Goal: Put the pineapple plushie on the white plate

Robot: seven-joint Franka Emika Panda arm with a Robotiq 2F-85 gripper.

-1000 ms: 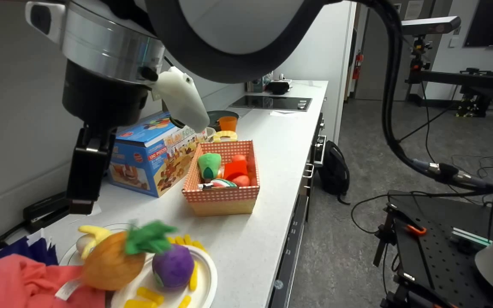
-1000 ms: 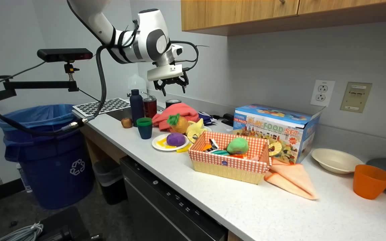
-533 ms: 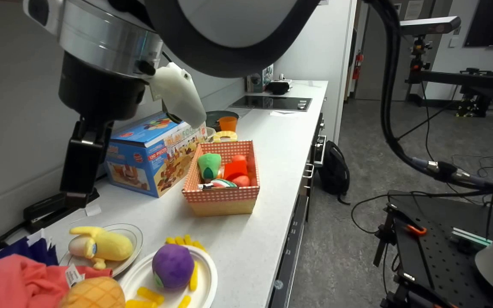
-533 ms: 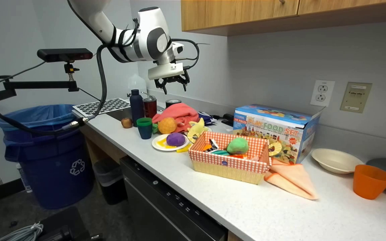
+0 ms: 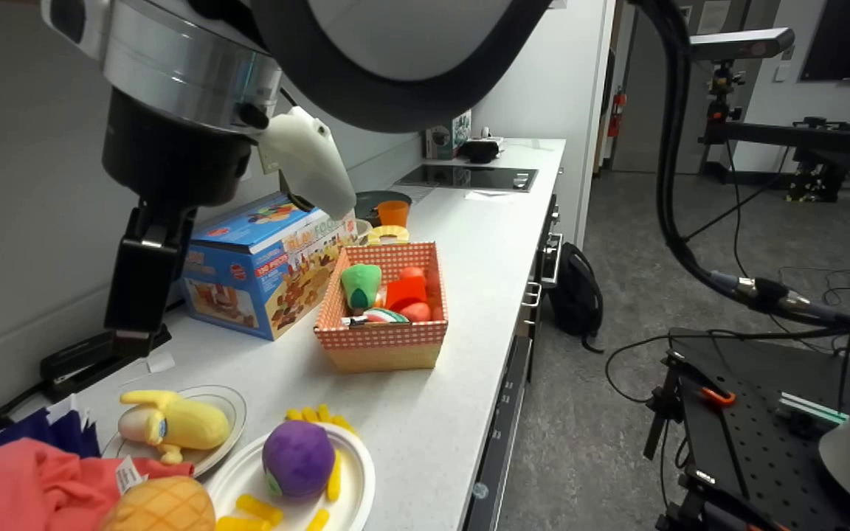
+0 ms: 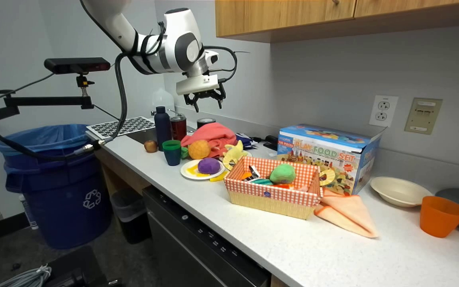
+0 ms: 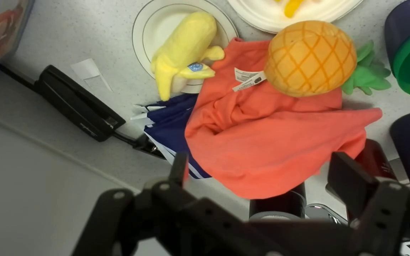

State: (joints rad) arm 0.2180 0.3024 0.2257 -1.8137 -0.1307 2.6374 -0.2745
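Note:
The pineapple plushie (image 7: 310, 58) lies on its side, partly over the coral cloth (image 7: 272, 156), its green leaves toward the green-rimmed cup. It also shows in both exterior views (image 5: 163, 509) (image 6: 199, 150). A white plate (image 7: 262, 17) beside it holds a purple ball (image 5: 298, 459) and yellow pieces; I cannot tell if the plushie touches its rim. Another white plate, with grey rings (image 7: 141, 46), holds a pale yellow plush toy (image 7: 187, 46). My gripper (image 7: 260, 167) is open and empty, high above the cloth, as an exterior view (image 6: 208, 107) shows.
A checkered basket (image 6: 273, 199) of play food and a play food box (image 6: 325, 153) stand along the counter. The green-rimmed cup (image 6: 172, 152), a dark bottle (image 6: 162, 127) and a red tumbler (image 6: 178, 127) stand near the plushie. The wall rises close behind.
The pineapple plushie has tumbled away from the pale yellow toy toward the green-rimmed cup and now lies on its side. My gripper rose slightly and stayed open.

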